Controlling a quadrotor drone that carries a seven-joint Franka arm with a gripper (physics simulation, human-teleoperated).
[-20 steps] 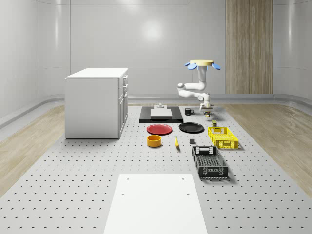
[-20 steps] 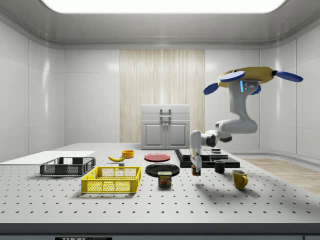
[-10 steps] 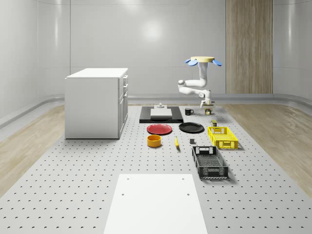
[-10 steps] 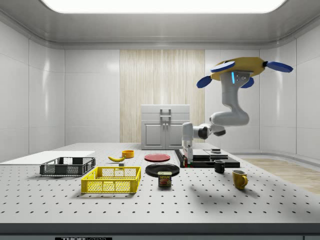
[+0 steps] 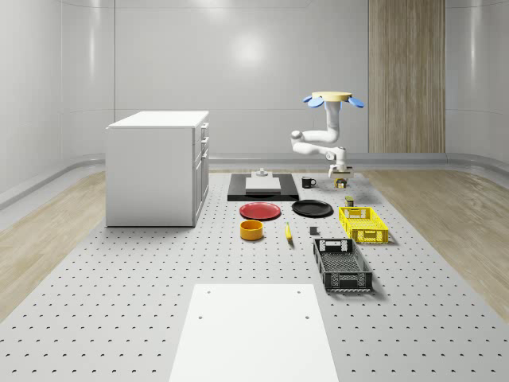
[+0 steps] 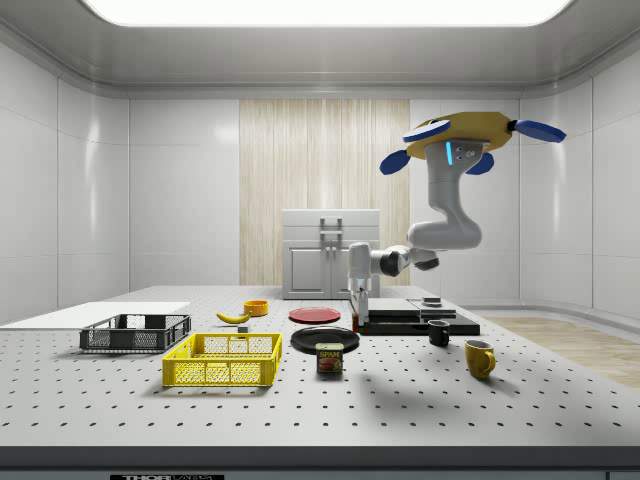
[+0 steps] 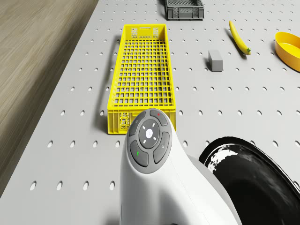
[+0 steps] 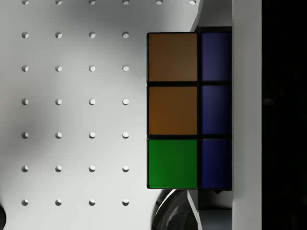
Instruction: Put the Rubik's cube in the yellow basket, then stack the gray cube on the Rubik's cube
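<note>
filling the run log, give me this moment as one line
phase: carrying Rubik's cube | gripper: shut on cube, above table beside black plate | drone: hovering | yellow basket: empty | gray cube: on table

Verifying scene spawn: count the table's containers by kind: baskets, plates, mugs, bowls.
Baskets: 2 (yellow basket, dark basket)
Plates: 2 (red plate, black plate)
Mugs: 2 (black mug, yellow mug)
Bowls: 1 (orange bowl)
Total: 7

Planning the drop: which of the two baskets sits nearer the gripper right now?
The yellow basket. In the side view the gripper, carrying the Rubik's cube, hangs above the table just right of the black plate; the dark gray basket lies farther off.
</note>
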